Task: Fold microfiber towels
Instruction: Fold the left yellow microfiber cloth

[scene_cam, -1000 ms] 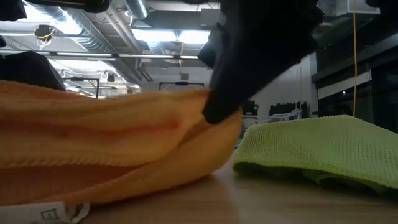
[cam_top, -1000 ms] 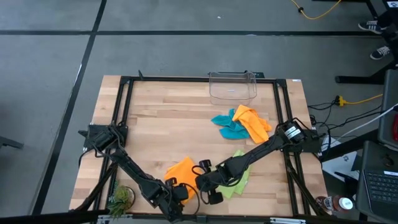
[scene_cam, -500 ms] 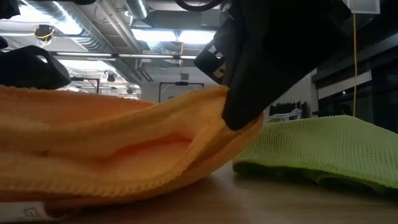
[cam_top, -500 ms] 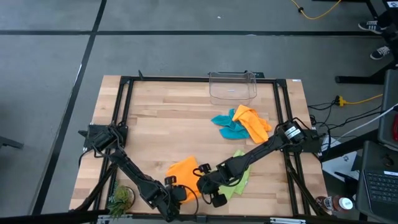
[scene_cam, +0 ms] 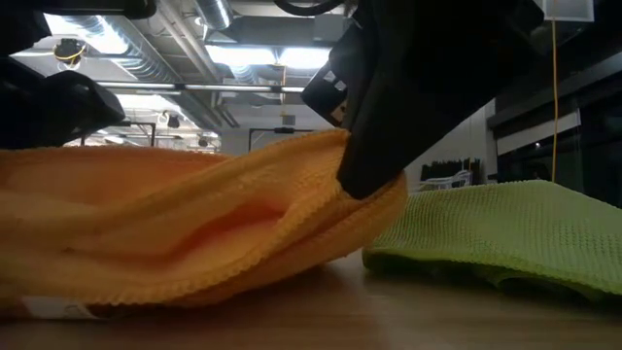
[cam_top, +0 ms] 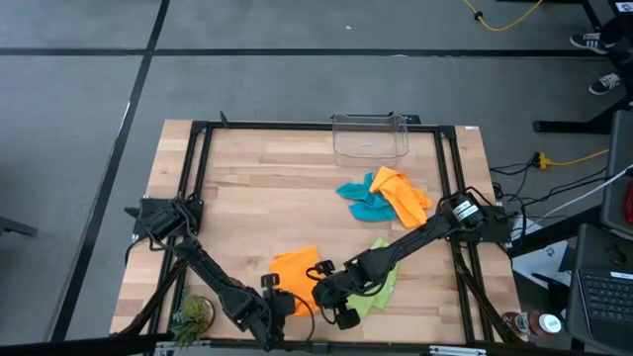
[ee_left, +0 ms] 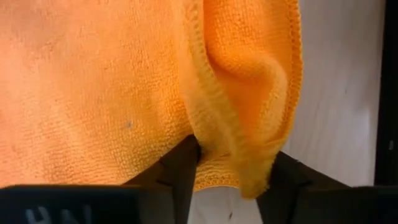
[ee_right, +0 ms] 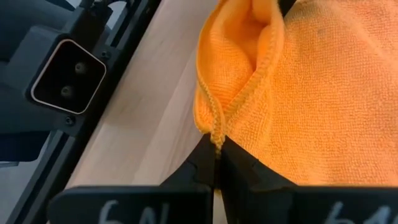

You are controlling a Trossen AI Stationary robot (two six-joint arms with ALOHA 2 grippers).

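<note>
Orange microfiber fills both wrist views: the right gripper has its jaws pressed together on a doubled corner of the orange towel, pinching the stitched hem, while the left gripper has its fingers standing on either side of a hanging fold of the same cloth's edge, with a gap showing between cloth and one finger, so whether they grip it cannot be told; this towel lies at the near middle of the wooden table, partly folded over itself, and in the low view it bulges in layers under the dark right arm, which blocks much of the room behind; just beside it, on the right arm's side and partly under that arm, lies the lime green towel, a flat rumpled mound in the low view; well apart, toward the far right of the table, a second orange towel lies heaped on and touching the teal-blue towel, and beyond them a clear plastic bin stands at the far edge; a small green plant sits at the near left corner by the black frame; white characters on the gripper bodies at the wrist views' lower edge are cut off and cannot be read
</note>
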